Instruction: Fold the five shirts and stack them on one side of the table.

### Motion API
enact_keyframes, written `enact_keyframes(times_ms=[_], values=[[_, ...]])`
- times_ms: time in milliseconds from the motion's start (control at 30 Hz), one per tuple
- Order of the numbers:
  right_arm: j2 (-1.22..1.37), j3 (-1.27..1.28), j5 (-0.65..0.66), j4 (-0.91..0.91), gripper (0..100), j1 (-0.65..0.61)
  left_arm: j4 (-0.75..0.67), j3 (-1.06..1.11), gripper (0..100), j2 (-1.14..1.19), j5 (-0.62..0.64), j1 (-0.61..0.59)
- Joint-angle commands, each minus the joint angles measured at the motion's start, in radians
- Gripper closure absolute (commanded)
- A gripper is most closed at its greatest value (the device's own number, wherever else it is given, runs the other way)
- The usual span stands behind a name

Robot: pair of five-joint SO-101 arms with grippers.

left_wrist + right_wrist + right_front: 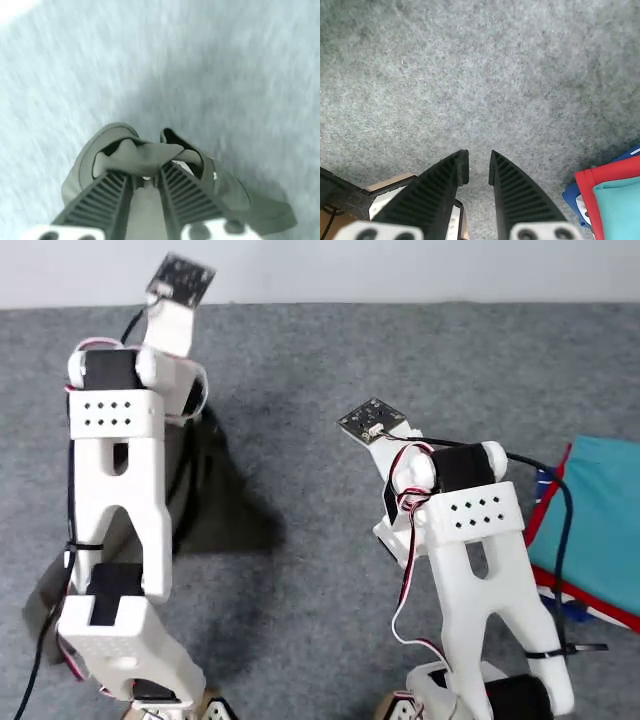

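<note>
The left tool point(146, 172) was clamped on a bunched fold of the dark grey shirt point(145, 150), which hung from the jaws above the grey surface point(330, 370) on the left side. The right tool point(478, 167) was slightly parted and held nothing, positioned over bare surface near the centre. A stack lay at the right edge of the surface, with a teal shirt point(600, 520) on top and red point(600, 177) and blue point(569, 194) layers showing at its edge beneath. The number of garments in that stack could not be determined. Judged from this layout, the task was well advanced: several shirts were already folded and stacked on the right, while the dark grey shirt was not yet folded or placed on the stack.
</note>
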Motion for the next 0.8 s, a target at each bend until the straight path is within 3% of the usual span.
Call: enact_keyframes(times_ms=[0, 300, 500, 767], values=[[-0.028, 0.018, -0.008, 0.039, 91.5, 0.007, -0.106, -0.088, 99, -0.068, 0.006, 0.058], [-0.036, 0.074, -0.008, 0.039, 91.6, 0.008, -0.265, -0.038, 96, -0.008, 0.006, 0.141], [-0.028, 0.072, -0.008, 0.036, 91.6, 0.008, -0.12, -0.097, 84, 0.038, 0.061, 0.133], [-0.027, 0.069, -0.005, -0.093, 91.5, 0.002, 0.091, -0.257, 83, 0.041, 0.074, 0.08]])
